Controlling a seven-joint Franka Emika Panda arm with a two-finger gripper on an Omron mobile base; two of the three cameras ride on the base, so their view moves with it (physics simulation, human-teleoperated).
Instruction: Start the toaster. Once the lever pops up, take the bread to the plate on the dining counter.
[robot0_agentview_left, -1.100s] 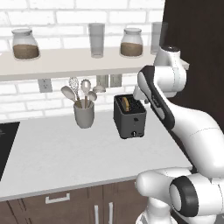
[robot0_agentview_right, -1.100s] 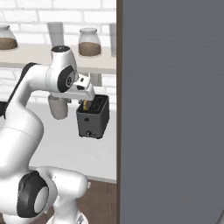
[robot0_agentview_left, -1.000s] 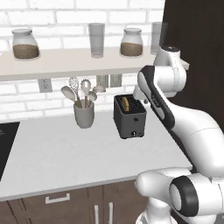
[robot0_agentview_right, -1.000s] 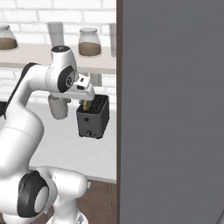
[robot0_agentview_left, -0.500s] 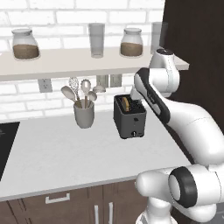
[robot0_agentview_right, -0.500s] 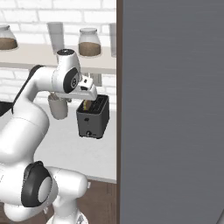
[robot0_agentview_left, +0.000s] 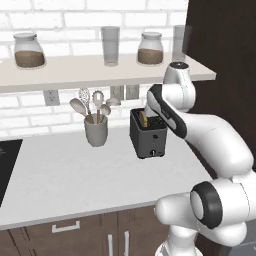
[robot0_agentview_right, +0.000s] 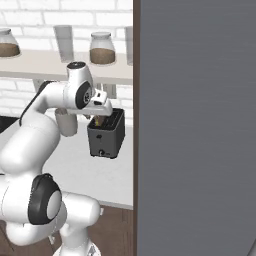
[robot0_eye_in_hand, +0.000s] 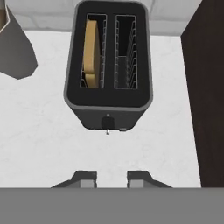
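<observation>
Since the earlier frames the arm has leaned further in over the toaster, its wrist swung closer to the top; nothing on the tabletop has shifted. One toaster (robot0_agentview_left: 148, 134) stands on the white tabletop (robot0_agentview_left: 60, 175) near the back wall, its narrow knob face toward the robot. It has two slots, and one bread slice (robot0_eye_in_hand: 91, 54) stands on edge in one of them, the left one as the hand view frames it; the other slot is bare wire. The jaws (robot0_eye_in_hand: 111, 178) hang above the tabletop just in front of the toaster, set fairly narrow with a gap between the tips, holding nothing.

One grey cup (robot0_agentview_left: 96, 132) with several utensils stands beside the toaster, apart from it. On the shelf (robot0_agentview_left: 75, 70) above sit two jars (robot0_agentview_left: 29, 50) of brown contents and two clear glasses (robot0_agentview_left: 111, 46).

The left base view shows the cup, a wall outlet and a dark cooktop edge at far left. In the right base view a grey panel (robot0_agentview_right: 195, 125) covers the right half and the arm hides the top of the cup. The hand view looks straight down into the slots and shows a small lever above the knob. No writing can be read anywhere.
</observation>
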